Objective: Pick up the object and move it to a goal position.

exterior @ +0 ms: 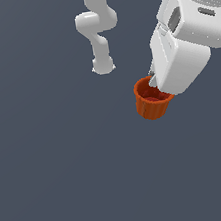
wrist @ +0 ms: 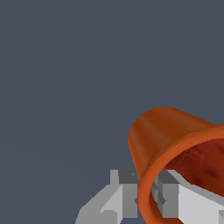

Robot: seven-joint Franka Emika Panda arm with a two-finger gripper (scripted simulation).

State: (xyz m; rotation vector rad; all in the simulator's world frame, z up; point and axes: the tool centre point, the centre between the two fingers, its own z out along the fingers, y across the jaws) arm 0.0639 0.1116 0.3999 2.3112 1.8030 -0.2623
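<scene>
- Floor (exterior: 58, 181) is a plain dark grey-blue surface, spreading wide on the exterior view's left of my claw.
- My arm's base and lower links (exterior: 97, 31) stand farther off, well apart from my claw, on that same side.
- My claw (wrist: 146, 199) straddles the wall of the orange-red cup (exterior: 152, 105): in the wrist view one finger (wrist: 118, 197) sits outside the rim and the other (wrist: 175, 197) reaches inside, against the darker red interior.
- I am clenched on that wall, grasping the cup by its rim.
- The cup hangs right at my fingertips, just below my hand, mouth up toward me and ribbed tapered sides narrowing away.
- My white hand housing (exterior: 185, 55) covers the cup's rim on the exterior view's right.
</scene>
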